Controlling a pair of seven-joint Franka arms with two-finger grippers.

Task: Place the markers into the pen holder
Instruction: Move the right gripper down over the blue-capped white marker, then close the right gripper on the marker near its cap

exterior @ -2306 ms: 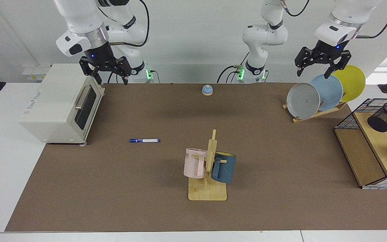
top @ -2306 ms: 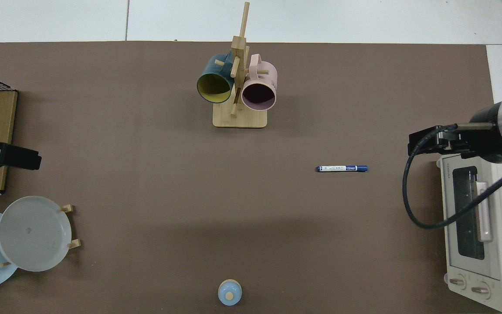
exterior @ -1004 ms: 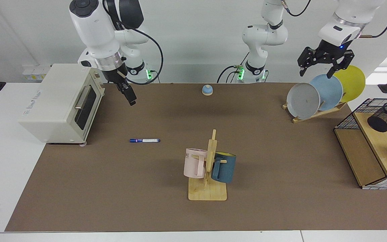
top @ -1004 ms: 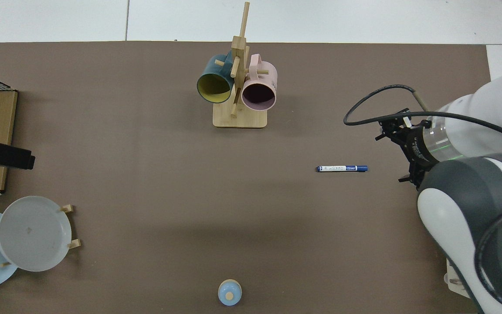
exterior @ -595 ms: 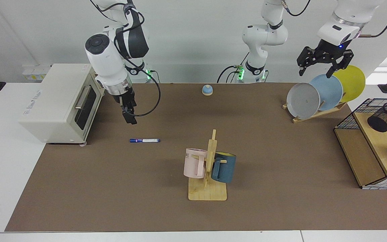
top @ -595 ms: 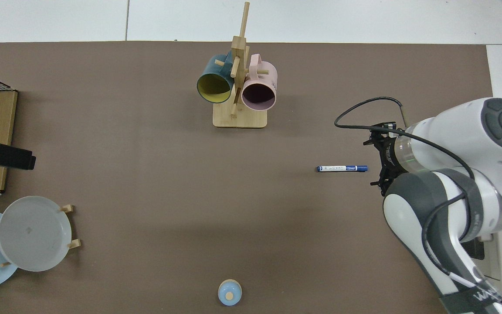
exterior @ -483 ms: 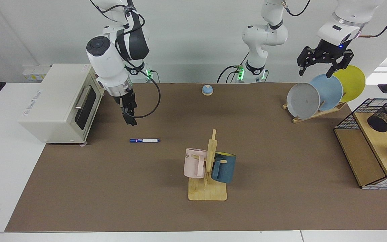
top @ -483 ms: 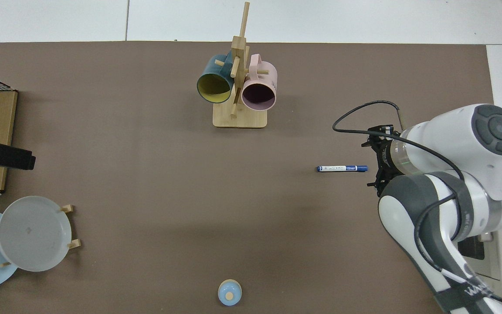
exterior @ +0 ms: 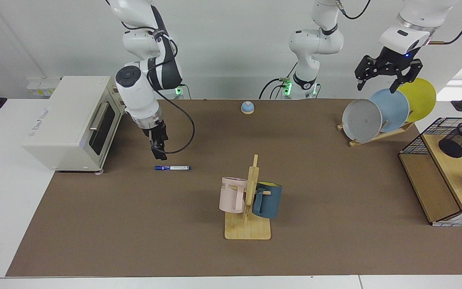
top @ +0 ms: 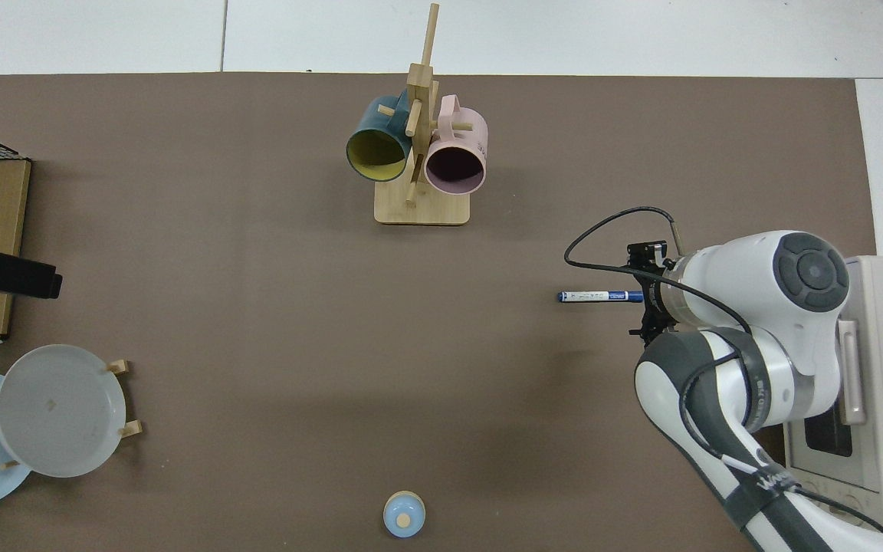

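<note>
A long brown table mat (exterior: 319, 168) spreads beneath two white Franka arms, a cream toaster oven (exterior: 70, 122) at its left edge and a large wire-grid basket with a wooden floor (exterior: 441, 182) at its right. Inside that basket the black wire-mesh pen holder (exterior: 461, 138) stands upright, empty as far as can be seen. Near the middle stands a wooden mug tree (exterior: 249, 200) hung with a pink and a dark blue mug; a rack of grey, blue and yellow plates (exterior: 387, 110) sits toward the far right. The left gripper (exterior: 384, 80) waits high over that rack, fingers spread and empty. The right gripper (exterior: 158, 151) hangs low just beyond the blue end of the slim white-barrelled marker (exterior: 172, 167), not touching it; its fingers are parted. The marker lies flat on the mat, well apart from the holder. It looks light, stiff and smooth, likely to roll, so a pinch across mid-barrel seems the surest hold.
</note>
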